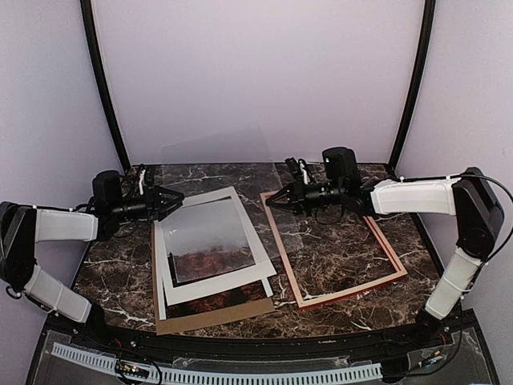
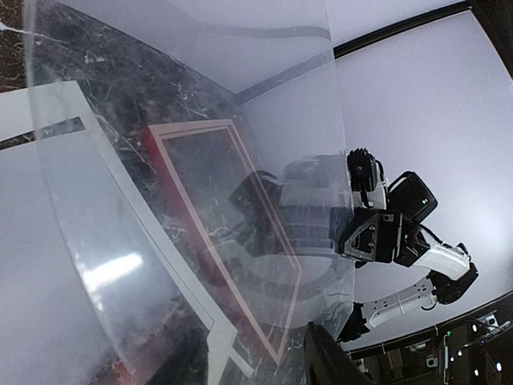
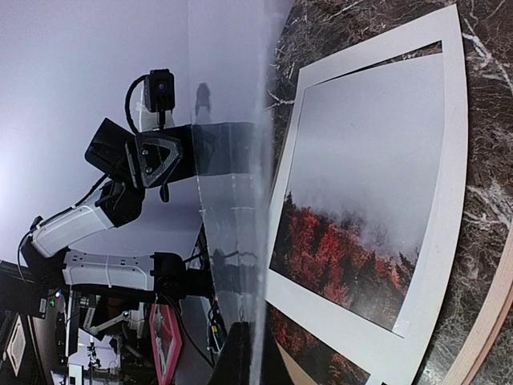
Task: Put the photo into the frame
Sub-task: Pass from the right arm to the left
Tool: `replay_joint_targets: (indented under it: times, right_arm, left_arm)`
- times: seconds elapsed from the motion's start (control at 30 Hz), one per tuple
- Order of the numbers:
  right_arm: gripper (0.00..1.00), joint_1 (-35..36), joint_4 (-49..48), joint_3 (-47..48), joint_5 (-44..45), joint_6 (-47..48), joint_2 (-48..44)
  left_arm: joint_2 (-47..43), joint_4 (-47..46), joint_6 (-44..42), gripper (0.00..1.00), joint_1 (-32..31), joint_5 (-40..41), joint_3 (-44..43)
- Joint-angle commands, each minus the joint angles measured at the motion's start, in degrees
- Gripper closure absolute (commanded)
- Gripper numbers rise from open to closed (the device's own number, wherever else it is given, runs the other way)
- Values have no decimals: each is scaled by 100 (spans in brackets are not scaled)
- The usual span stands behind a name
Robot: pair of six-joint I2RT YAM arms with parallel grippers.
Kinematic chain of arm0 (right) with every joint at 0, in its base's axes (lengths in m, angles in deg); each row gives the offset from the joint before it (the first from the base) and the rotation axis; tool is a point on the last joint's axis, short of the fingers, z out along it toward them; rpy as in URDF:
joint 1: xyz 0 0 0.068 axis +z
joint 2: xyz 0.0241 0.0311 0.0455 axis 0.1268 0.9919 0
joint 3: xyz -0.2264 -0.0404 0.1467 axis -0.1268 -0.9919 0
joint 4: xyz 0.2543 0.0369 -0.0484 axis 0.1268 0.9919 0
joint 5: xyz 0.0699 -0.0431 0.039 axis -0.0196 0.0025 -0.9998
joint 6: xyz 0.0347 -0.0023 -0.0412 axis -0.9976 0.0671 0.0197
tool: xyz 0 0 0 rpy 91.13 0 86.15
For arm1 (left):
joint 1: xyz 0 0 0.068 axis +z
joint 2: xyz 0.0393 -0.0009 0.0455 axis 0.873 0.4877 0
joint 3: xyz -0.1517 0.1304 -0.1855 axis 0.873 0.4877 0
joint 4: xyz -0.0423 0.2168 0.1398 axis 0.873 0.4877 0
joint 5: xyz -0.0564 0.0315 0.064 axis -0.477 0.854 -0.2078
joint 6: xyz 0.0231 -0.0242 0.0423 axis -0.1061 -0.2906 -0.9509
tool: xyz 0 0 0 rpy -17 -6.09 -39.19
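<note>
Red frame point(image 1: 346, 293), grey+red-orange photo point(image 3: 361, 200), blk marble tbl point(image 1: 120, 258).

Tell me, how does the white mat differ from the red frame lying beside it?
The white mat is a broad, flat white border; the frame is a thin red one. The mat lies on the photo and a brown backing board, so misty sky and autumn trees fill its opening; the frame lies straight on the marble table, with only marble showing inside. Both are flat rectangles with an open middle.
</note>
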Motion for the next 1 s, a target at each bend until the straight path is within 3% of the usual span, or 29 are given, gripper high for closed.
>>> replay_joint_targets:
  times: [0.0, 0.2, 0.37, 0.47, 0.67, 0.87, 0.97]
  right_arm:
    - [100, -27, -351, -146, 192, -100, 39]
    - [100, -27, -817, -367, 234, -436, 100]
    - [100, -28, -874, -437, 309, -485, 112]
    - [99, -27, -893, -499, 345, -500, 105]
    - [52, -60, 156, -503, 810, 133, -54]
    - [31, -119, 1300, -662, 1614, 823, -406]
    - [27, -116, 1683, -784, 1919, 1057, -522]
  left_arm:
    - [-217, -157, -68, 62, -36, -158, -22]
    - [-235, -87, -104, 78, -28, -154, -48]
    - [-275, 57, -187, 99, -32, -94, -82]
    - [-376, 181, -225, 100, -32, -3, -121]
    - [-806, 1457, -765, 100, -29, 303, -477]
    - [-1294, 2852, -1371, 100, -23, 531, -1013]
    - [-1479, 3338, -1607, 100, -23, 578, -1269]
